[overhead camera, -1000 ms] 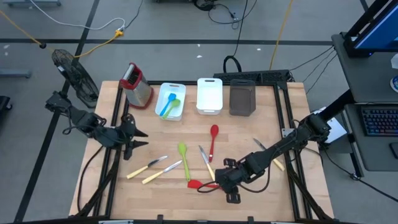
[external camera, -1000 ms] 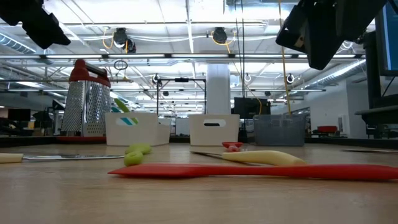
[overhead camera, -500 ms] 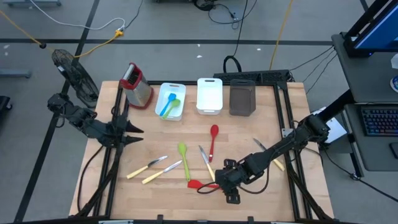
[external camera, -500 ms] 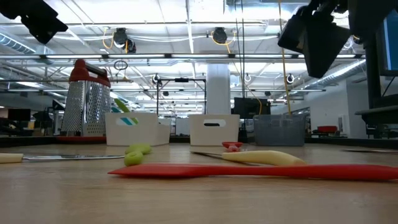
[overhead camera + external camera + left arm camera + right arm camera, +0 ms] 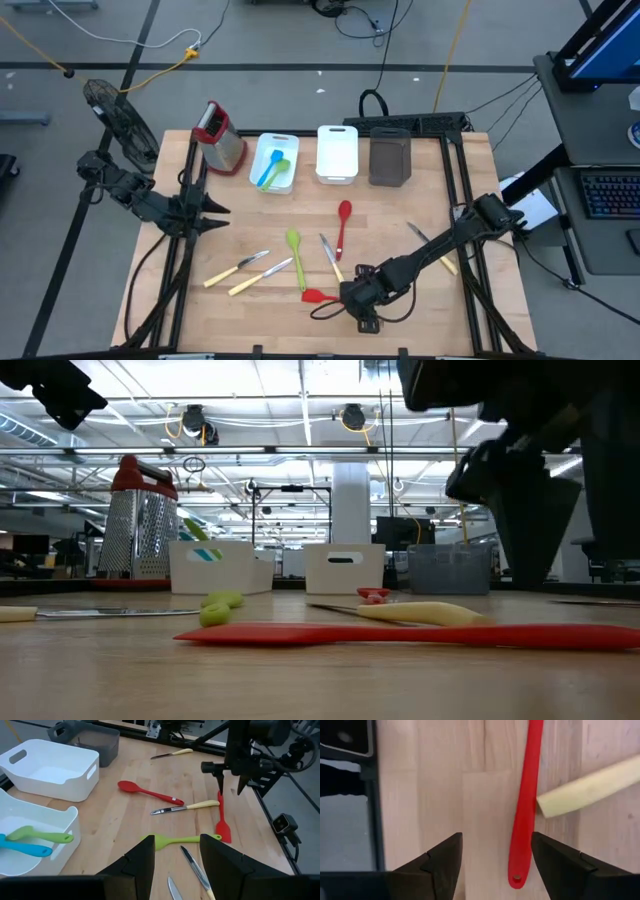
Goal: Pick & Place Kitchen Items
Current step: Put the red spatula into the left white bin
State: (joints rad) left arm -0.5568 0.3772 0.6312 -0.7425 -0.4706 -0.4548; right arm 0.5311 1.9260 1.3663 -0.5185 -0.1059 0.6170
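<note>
A red spatula point(image 5: 318, 296) lies flat near the table's front edge, its handle point(image 5: 524, 815) running under my right gripper point(image 5: 497, 865). That gripper is open and points steeply down. Its fingers stand on either side of the handle's holed end without touching it, as the right wrist view also shows point(image 5: 230, 787). My left gripper point(image 5: 175, 857) hangs open over the table's left edge point(image 5: 205, 215), holding nothing. A green spatula point(image 5: 294, 250), a red spoon point(image 5: 343, 225) and several yellow-handled knives point(image 5: 332, 260) lie on the wood.
At the back stand a red-topped grater point(image 5: 220, 138), a white bin point(image 5: 272, 162) holding a blue and a green utensil, a second white bin point(image 5: 337, 152) and a grey bin point(image 5: 390, 160). A knife's pale handle point(image 5: 590, 787) lies close beside the red handle.
My right gripper has come down toward the red spatula's handle end, shifting a little toward the table's near left. My left gripper has drawn back slightly toward the table's left edge. No utensil has moved.
</note>
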